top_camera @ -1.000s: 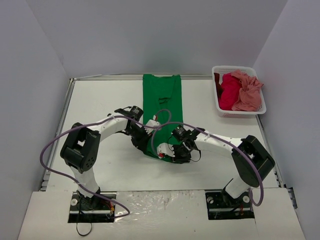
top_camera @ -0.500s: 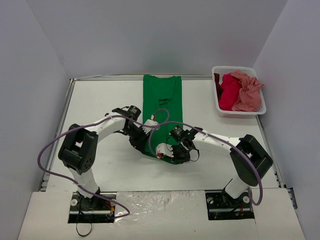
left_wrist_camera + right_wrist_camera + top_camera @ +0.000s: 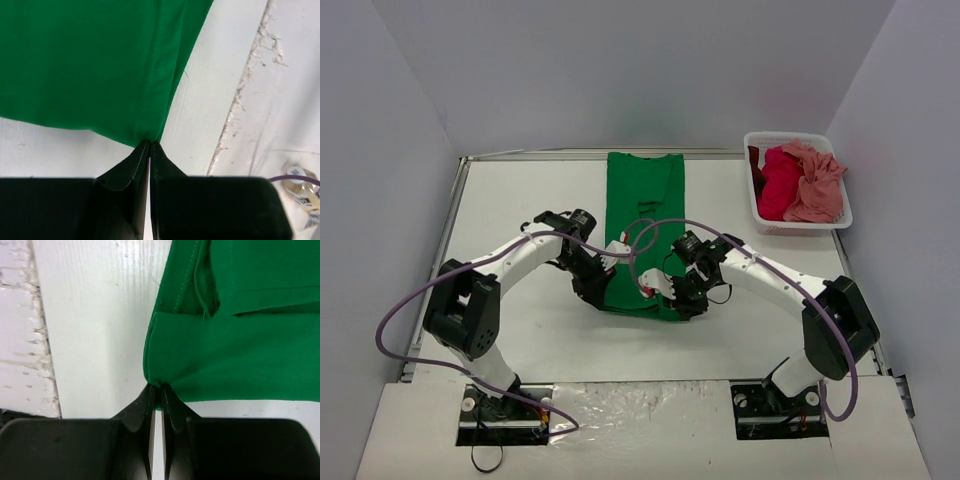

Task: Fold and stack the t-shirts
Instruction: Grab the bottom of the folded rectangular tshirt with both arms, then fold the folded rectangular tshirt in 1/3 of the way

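A bright green t-shirt (image 3: 645, 215) lies lengthwise down the middle of the table as a narrow strip. My left gripper (image 3: 597, 298) is shut on its near left corner, and the left wrist view shows the green t-shirt (image 3: 100, 65) pinched at the fingertips of the left gripper (image 3: 149, 143). My right gripper (image 3: 682, 303) is shut on the near right corner; the right wrist view shows the green t-shirt (image 3: 240, 350) bunched between the tips of the right gripper (image 3: 160, 386). Crimson red (image 3: 779, 185) and salmon pink (image 3: 815, 185) t-shirts lie crumpled in the basket.
A white slatted basket (image 3: 801, 225) stands at the back right of the table. Purple cables loop over both arms above the shirt. The white table (image 3: 520, 190) has a raised metal edge on its left side.
The right gripper has closed on the shirt's near right corner. Both arms have risen a little, lifting the near hem.
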You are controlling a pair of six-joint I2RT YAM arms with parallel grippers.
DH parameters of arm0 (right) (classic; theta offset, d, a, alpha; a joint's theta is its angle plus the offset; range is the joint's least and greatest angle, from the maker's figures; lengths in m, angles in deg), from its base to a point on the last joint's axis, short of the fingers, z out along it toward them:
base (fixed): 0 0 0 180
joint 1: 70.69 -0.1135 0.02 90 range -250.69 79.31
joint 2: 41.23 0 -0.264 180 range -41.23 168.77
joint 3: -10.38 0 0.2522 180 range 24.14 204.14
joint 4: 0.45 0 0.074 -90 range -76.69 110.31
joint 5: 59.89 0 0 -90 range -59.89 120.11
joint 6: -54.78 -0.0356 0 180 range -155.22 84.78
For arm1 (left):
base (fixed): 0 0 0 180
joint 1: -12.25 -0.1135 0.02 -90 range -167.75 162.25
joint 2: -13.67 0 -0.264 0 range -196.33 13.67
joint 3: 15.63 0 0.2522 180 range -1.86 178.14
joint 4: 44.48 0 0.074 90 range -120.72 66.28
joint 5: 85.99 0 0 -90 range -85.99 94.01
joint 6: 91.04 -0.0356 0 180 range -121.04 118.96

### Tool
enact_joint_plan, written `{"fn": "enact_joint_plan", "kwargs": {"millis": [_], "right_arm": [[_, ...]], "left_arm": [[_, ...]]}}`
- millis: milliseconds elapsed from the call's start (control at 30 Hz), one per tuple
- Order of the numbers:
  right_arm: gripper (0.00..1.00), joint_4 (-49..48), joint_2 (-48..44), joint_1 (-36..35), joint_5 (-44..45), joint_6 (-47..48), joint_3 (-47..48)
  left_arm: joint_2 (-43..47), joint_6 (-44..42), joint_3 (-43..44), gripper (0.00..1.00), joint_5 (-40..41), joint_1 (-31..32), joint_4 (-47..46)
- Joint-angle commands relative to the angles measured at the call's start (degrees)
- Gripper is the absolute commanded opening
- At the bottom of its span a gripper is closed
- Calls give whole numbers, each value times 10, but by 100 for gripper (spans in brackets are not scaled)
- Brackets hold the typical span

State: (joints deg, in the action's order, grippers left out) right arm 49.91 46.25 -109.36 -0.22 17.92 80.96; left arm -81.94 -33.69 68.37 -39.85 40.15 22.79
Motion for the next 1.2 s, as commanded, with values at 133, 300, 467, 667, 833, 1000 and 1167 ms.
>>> {"fn": "enact_joint_plan", "kwargs": {"millis": [133,300,467,667,833,1000,1167], "right_arm": [[0,132,-21,17,-80,37,58],[0,147,-22,20,-99,42,62],[0,172,-23,25,-115,58,73],[0,175,-22,35,-112,70,94],[0,171,-7,50,-116,69,118],[0,173,15,63,-89,63,171],[0,173,41,70,-81,62,213]], "left_arm": [[47,-56,26,2,-42,-5,102],[69,-60,24,2,-55,-5,114],[77,-77,23,2,-68,-3,134],[77,-53,23,2,-69,-4,111],[72,-30,43,2,-55,-5,78],[57,-34,68,2,-40,-12,70],[43,-32,91,2,-31,-25,62]]}}
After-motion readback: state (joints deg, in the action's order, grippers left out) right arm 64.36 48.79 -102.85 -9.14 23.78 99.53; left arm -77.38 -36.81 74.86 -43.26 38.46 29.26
